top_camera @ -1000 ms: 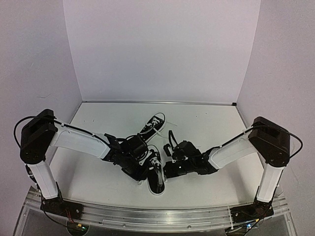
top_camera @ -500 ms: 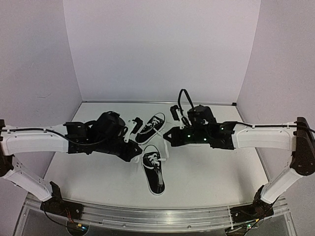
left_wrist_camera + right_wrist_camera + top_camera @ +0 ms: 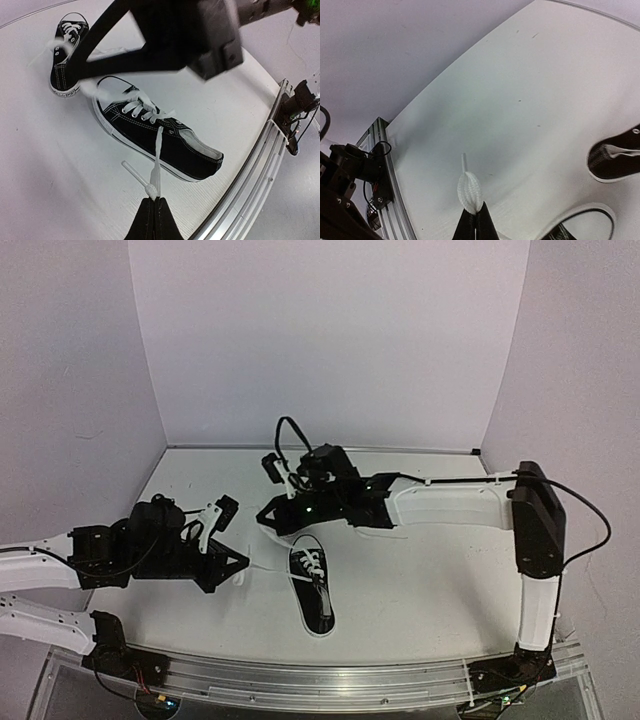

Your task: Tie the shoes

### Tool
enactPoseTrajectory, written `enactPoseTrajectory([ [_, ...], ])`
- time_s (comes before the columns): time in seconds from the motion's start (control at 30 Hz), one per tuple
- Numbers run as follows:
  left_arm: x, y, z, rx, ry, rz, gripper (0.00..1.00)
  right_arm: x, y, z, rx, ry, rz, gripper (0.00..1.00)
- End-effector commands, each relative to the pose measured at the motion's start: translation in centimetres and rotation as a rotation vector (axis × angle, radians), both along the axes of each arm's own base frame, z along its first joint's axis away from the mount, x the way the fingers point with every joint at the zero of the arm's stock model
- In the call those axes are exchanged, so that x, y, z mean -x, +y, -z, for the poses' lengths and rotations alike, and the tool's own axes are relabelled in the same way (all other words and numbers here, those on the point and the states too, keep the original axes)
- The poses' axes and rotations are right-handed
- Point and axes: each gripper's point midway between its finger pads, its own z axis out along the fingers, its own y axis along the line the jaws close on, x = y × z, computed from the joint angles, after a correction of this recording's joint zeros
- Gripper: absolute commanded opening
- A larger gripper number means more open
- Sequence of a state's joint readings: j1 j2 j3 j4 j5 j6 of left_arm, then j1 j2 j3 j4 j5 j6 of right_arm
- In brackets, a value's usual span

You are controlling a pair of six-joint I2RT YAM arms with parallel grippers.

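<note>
Near shoe: flat mid-tabletop, its lace stretched taut leftward.
Far shoe: just behind it, beneath the right arm.
Left end effector: clamped on that lace.
Right end effector: clamped on a lace end.

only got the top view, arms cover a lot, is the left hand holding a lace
Observer: yes, the left wrist view shows the left hand shut on a lace end running straight from the near shoe.
Operator: and the right hand
Observer: its wrist view shows the right hand shut on a folded bit of lace, tip poking out.
Operator: other shoe
Observer: left wrist view has the second shoe upright beyond the near one's toe.
</note>
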State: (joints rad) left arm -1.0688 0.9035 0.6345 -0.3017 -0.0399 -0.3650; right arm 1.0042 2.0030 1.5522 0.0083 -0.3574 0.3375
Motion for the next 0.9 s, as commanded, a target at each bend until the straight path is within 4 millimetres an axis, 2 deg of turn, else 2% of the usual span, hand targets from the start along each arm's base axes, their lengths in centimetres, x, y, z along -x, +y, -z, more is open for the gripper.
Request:
enactPoseTrajectory([
  [0.0,0.6,-0.8,-2.1,0.085,-0.044,0.050,0.00,3.6,4.7,1.6,-0.018,0.038,-0.142,0.00],
  [0.07,1.3,-1.0,-2.1,0.101,-0.025,0.083,0.00,4.4,5.7,1.8,-0.029,0.059,-0.173,0.03],
  [0.17,1.7,-0.9,-1.7,0.100,-0.010,0.094,0.00,4.0,5.4,0.6,-0.040,0.045,-0.149,0.31],
  [0.23,1.8,-0.7,-1.3,0.091,-0.006,0.089,0.00,3.2,4.1,-0.9,-0.054,0.032,-0.122,0.47],
  [0.3,1.7,-0.6,-1.1,0.080,-0.006,0.086,0.00,2.1,2.3,-2.0,-0.060,0.032,-0.093,0.52],
  [0.4,1.4,-0.7,-0.8,0.058,-0.015,0.078,0.00,1.1,-0.6,-2.4,-0.052,0.032,-0.057,0.58],
  [0.5,0.4,-0.9,-0.1,0.012,-0.024,0.047,0.00,0.6,-3.5,-2.6,-0.035,0.027,-0.047,0.58],
  [0.63,-2.3,-1.0,0.7,-0.053,-0.026,-0.074,0.00,1.9,-6.5,-0.3,0.058,0.003,-0.087,0.50],
  [0.77,-4.8,-3.1,1.2,-0.010,0.070,-0.095,0.00,3.9,-8.5,1.8,0.117,-0.002,-0.149,0.45],
  [0.87,-6.9,-3.4,1.8,0.035,0.159,-0.123,0.00,4.5,-9.2,2.4,0.141,-0.034,-0.173,0.42],
])
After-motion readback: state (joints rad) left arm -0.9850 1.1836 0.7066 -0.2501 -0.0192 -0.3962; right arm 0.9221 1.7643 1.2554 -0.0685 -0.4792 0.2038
